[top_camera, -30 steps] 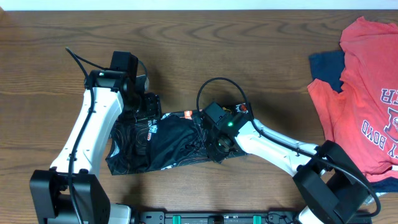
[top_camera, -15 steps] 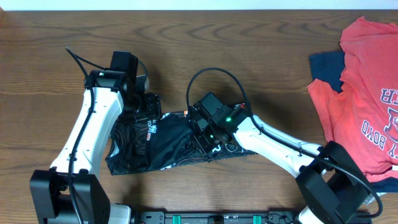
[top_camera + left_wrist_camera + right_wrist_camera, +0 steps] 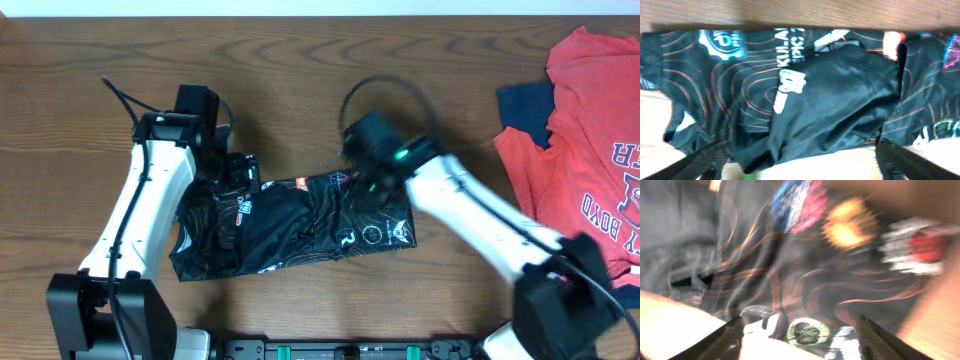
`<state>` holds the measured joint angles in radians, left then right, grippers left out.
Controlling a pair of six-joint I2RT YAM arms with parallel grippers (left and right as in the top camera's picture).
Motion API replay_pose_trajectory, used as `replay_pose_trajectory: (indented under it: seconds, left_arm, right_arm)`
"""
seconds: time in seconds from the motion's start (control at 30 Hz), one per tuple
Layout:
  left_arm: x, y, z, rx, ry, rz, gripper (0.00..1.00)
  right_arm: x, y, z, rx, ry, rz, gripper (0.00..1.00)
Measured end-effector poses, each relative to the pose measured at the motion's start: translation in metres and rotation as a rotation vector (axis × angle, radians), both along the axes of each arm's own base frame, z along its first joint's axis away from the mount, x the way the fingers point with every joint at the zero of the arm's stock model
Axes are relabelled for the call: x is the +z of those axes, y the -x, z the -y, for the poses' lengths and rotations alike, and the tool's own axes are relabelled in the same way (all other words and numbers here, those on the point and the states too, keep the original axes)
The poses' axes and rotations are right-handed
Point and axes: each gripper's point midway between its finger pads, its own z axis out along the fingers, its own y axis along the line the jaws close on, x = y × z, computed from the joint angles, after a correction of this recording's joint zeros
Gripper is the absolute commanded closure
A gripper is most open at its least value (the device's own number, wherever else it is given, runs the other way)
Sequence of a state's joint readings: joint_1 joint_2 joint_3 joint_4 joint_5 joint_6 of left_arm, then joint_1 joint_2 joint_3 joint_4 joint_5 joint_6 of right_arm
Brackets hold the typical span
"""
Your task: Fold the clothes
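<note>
Black shirt [image 3: 300,225] lies bunched on bench [image 3: 300,70], right under both pincers. Left pincer [image 3: 800,145] is spread wide & empty over the crumpled end. Right pincer [image 3: 800,325] is also released, blurred, above the logo end. Fabric prob. thin, slick, floppy, v. light: pinch hem corners, not the mid-bulge. Red tee [image 3: 590,150] + navy garment [image 3: 525,105] are well beyond right pincer, not in the way.

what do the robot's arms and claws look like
Both match. The left arm and right arm have long white shells with black joints and black bases. Each trails a thin black wire: the left cable loops off its upper joint, and the right cable arcs over the wrist, beside a small green light. The left claw and right claw have dark, tapering fingers.
</note>
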<state>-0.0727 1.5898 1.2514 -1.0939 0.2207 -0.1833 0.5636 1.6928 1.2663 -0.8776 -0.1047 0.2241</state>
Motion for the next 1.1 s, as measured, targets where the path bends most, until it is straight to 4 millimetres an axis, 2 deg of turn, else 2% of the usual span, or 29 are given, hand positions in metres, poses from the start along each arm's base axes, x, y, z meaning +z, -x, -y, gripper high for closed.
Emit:
replay_pose_trajectory:
  seconds: [0.07,0.13,0.27,0.43,0.57,0.73,0.9,1.1]
  left_arm:
    - [0.000,-0.001,-0.010,0.033,-0.007,0.000,0.02]
    - [0.000,-0.003,-0.019,0.062,-0.012,0.001,0.02]
    - [-0.001,-0.004,-0.040,0.125,-0.019,0.000,0.02]
    - [-0.011,0.001,-0.059,0.137,-0.025,-0.049,0.02]
    - [-0.029,0.013,-0.077,0.151,-0.074,-0.153,0.02]
    - [-0.046,0.021,-0.093,0.175,-0.105,-0.234,0.02]
    - [-0.063,0.027,-0.095,0.176,-0.111,-0.263,0.02]
    - [-0.094,0.042,-0.093,0.175,-0.115,-0.271,0.02]
  right_arm:
    - [0.016,-0.018,0.021,-0.067,-0.010,0.045,0.04]
    - [0.025,-0.027,0.046,-0.137,-0.001,0.055,0.01]
    - [0.021,-0.031,0.083,-0.234,0.033,0.019,0.01]
    - [0.010,-0.029,0.107,-0.295,0.054,-0.015,0.01]
    - [-0.001,-0.021,0.117,-0.316,0.070,-0.048,0.01]
    - [-0.011,-0.013,0.119,-0.316,0.082,-0.074,0.01]
    - [-0.011,-0.016,0.119,-0.316,0.077,-0.062,0.01]
    - [-0.011,-0.016,0.119,-0.316,0.077,-0.062,0.01]
